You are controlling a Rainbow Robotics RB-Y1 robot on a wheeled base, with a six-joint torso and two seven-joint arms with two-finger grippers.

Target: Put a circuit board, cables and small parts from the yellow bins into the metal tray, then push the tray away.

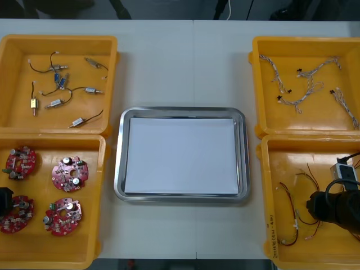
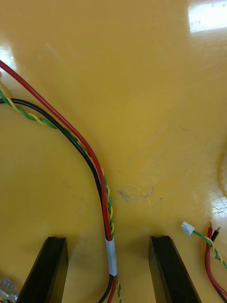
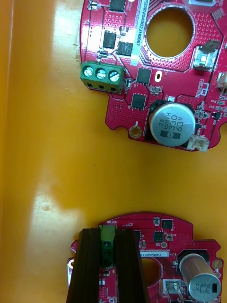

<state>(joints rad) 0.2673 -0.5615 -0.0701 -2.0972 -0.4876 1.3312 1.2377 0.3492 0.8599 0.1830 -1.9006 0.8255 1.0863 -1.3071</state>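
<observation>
- left tool (image 3: 108,233) is clamped on the green connector (image 3: 108,246) of a circuit board (image 3: 165,236) in the near left bin (image 1: 39,253), at that corner of the desk (image 1: 180,62). i judge the raised block was chosen because it gives the fingers (image 3: 90,265) something to pinch, which a flat board lying on a bin floor would not.
- right tool (image 2: 109,244) stands open astride a cable (image 2: 97,173) of red, black and yellow-green strands in the near right bin (image 1: 281,163). the bundle runs between the fingers by its white band (image 2: 110,255), so closing there would probably catch every strand at once.
- tray (image 1: 119,169) sits mid-desk between the bins, holding nothing but a white lining (image 1: 180,157).
- small parts (image 1: 59,84) lie in the far left bin (image 1: 17,112), pale cables (image 1: 304,90) in the far right bin (image 1: 264,112).
- hard to make out: whether the held board is off the bin floor. both ends of the cable run out of the wrist picture. from above, the right arm covers its own fingers.
</observation>
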